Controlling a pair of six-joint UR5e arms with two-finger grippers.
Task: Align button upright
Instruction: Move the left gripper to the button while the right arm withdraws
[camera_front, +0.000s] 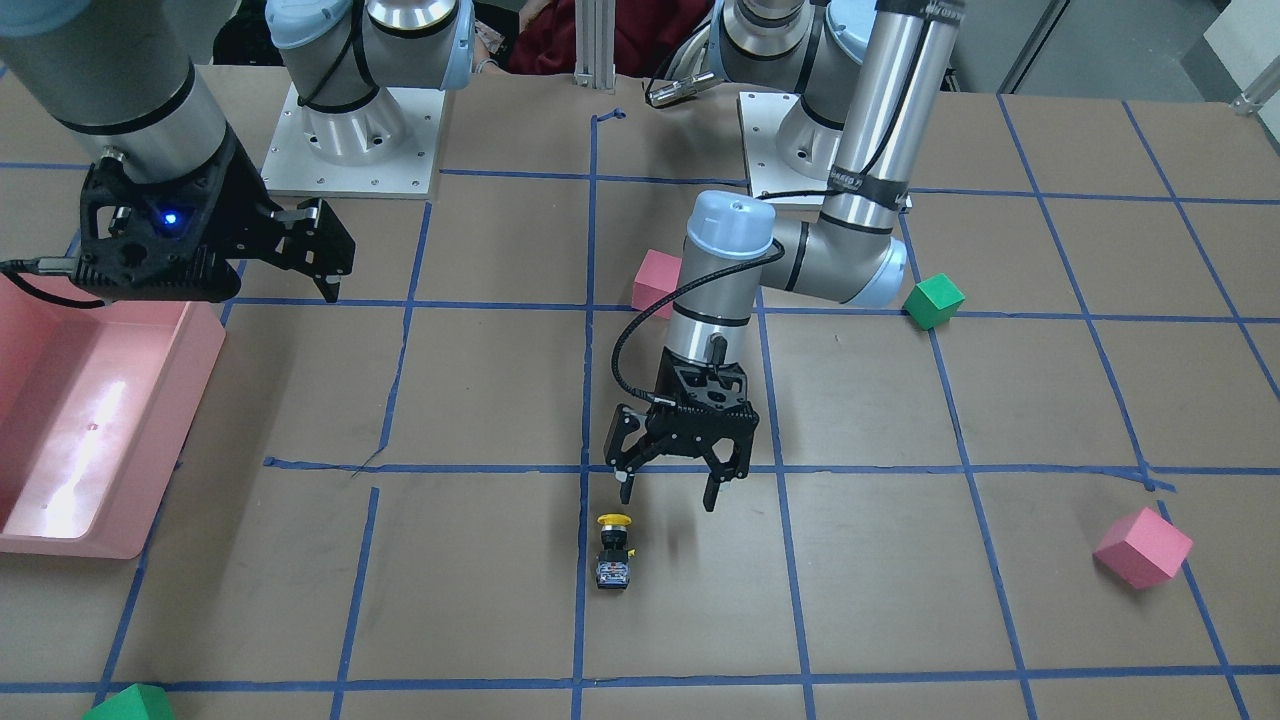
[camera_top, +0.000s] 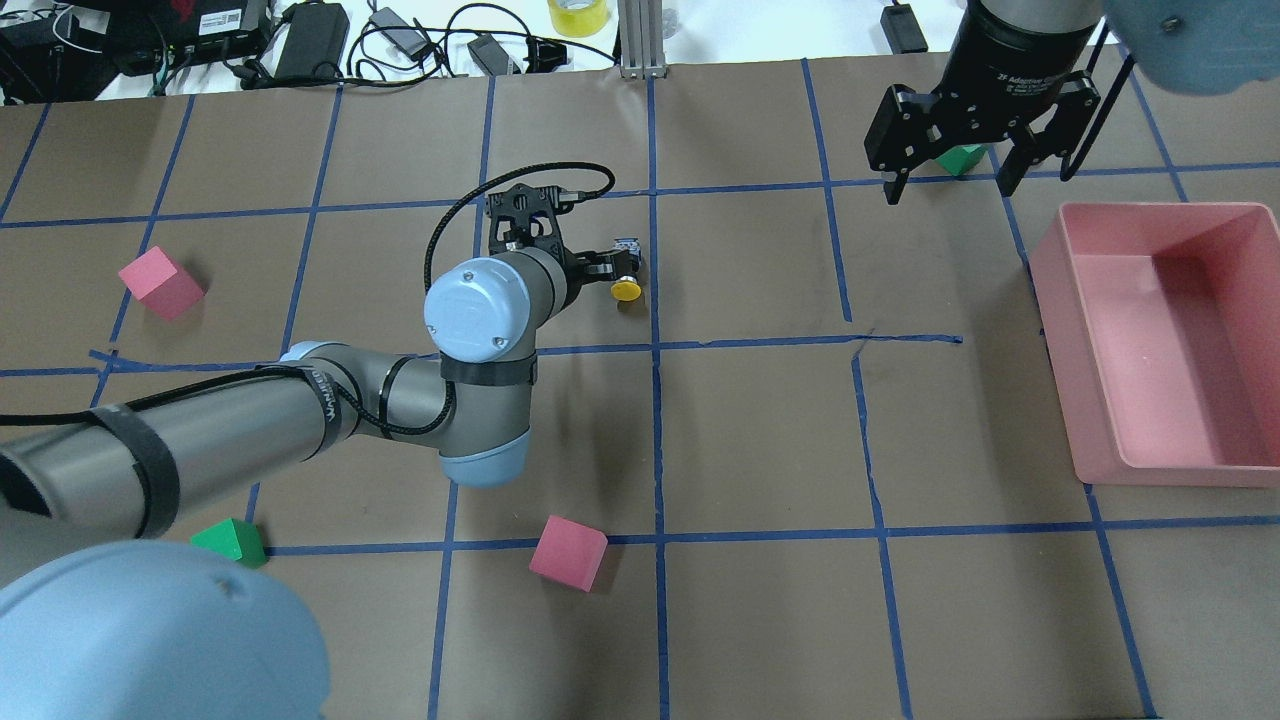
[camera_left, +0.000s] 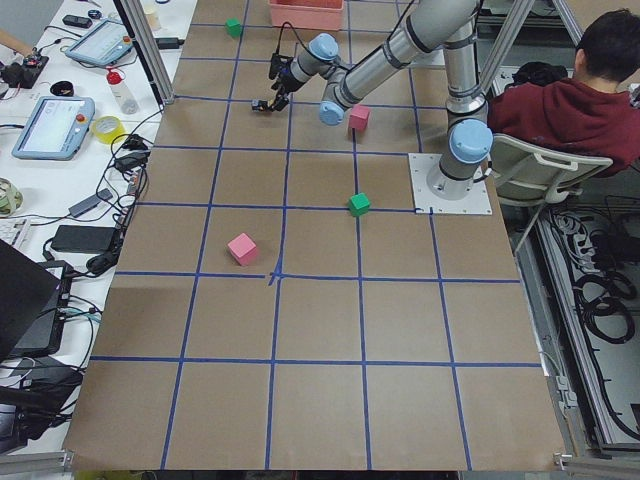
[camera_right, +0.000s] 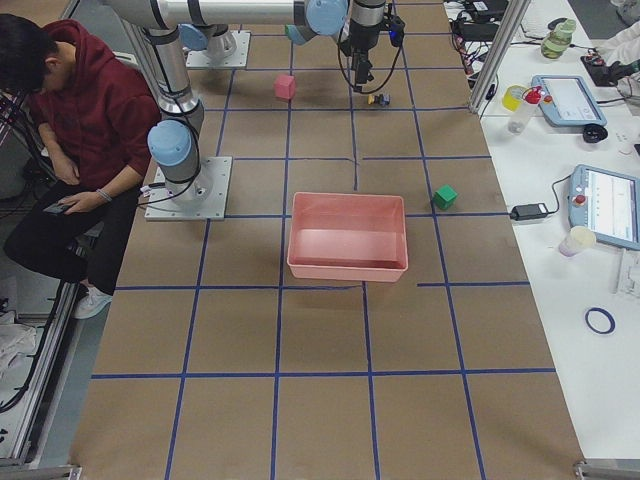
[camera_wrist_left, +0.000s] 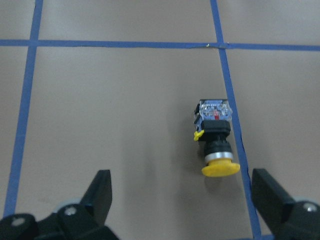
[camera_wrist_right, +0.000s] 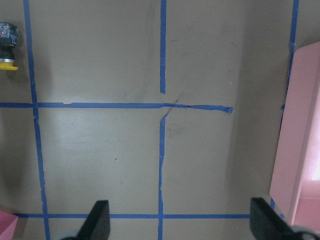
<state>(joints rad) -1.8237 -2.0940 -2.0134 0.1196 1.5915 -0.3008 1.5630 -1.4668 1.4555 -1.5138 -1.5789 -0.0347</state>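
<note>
The button (camera_front: 613, 550) lies on its side on the brown paper, beside a blue tape line. Its yellow cap points toward the robot and its grey base block points away. It also shows in the overhead view (camera_top: 626, 272) and in the left wrist view (camera_wrist_left: 215, 137). My left gripper (camera_front: 668, 495) is open and empty, hovering just short of the button and slightly to one side. In the left wrist view (camera_wrist_left: 182, 190) the button sits ahead of the fingertips, nearer the right finger. My right gripper (camera_top: 948, 190) is open and empty, high near the pink bin.
A pink bin (camera_top: 1170, 475) stands at the table's right side. Pink cubes (camera_top: 160, 283) (camera_top: 568, 552) and green cubes (camera_top: 232, 540) (camera_top: 962, 158) lie scattered, all well away from the button. A person sits behind the robot (camera_left: 570, 100).
</note>
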